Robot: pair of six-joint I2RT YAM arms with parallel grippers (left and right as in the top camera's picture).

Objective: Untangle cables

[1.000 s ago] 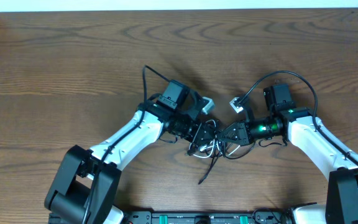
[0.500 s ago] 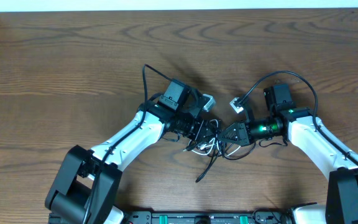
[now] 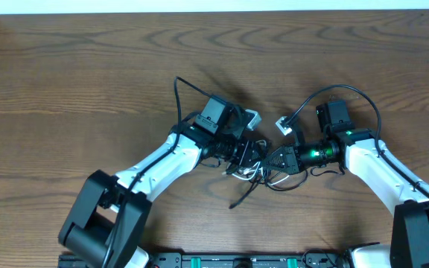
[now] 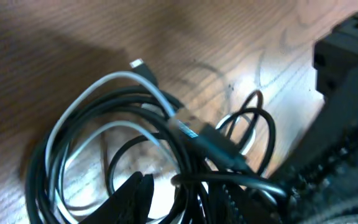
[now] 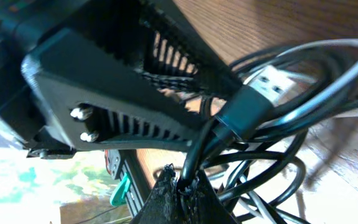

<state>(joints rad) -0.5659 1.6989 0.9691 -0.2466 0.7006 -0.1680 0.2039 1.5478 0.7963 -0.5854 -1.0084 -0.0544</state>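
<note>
Working the knot loose, I judge: my right hand [image 3: 274, 159] is clamped on black strands of the cables [image 3: 253, 173], bunched above the counter [image 3: 88, 74] between both hands. My left hand [image 3: 249, 152] sits right over the bundle, strands between its fingers [image 4: 132, 194]; whether it grips, I cannot tell. Next needs one loop drawn clear, gently.

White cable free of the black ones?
No, the white cable loops among the black cables in one tangle.
</note>
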